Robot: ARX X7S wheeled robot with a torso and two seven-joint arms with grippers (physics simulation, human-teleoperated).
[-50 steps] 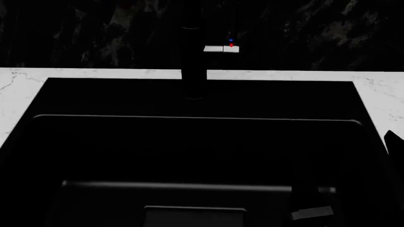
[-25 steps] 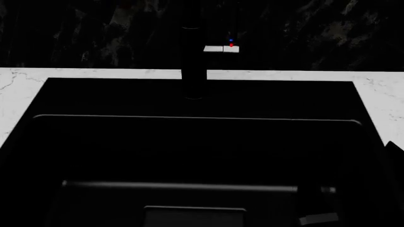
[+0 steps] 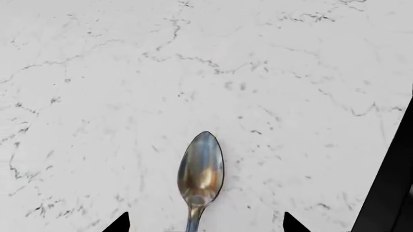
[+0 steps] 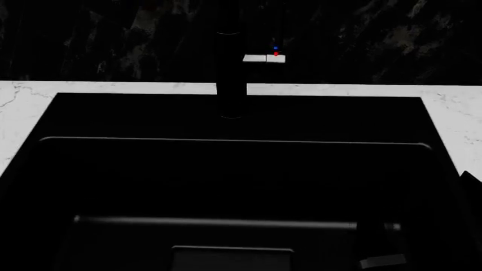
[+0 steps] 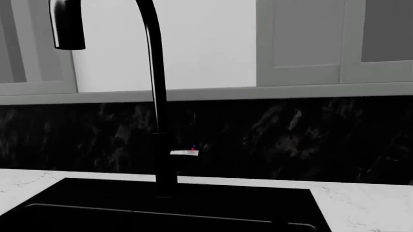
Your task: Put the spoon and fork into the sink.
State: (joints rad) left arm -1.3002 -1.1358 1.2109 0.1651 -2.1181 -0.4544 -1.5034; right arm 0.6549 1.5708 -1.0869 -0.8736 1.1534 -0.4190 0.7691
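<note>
The spoon [image 3: 201, 169] is seen in the left wrist view lying flat on the white marble tabletop [image 3: 129, 72], its handle between the two dark tips of the left fingers [image 3: 120, 223], which are spread wide on either side without touching it. The black sink [image 4: 233, 169] is shown in the head view, with the faucet [image 4: 231, 68] at its rear edge. The state of the right fingers cannot be told.

head over sink [image 4: 233, 169], wrists: spoon [image 3: 200, 171] close, faucet [image 5: 154, 96] (shared)
</note>
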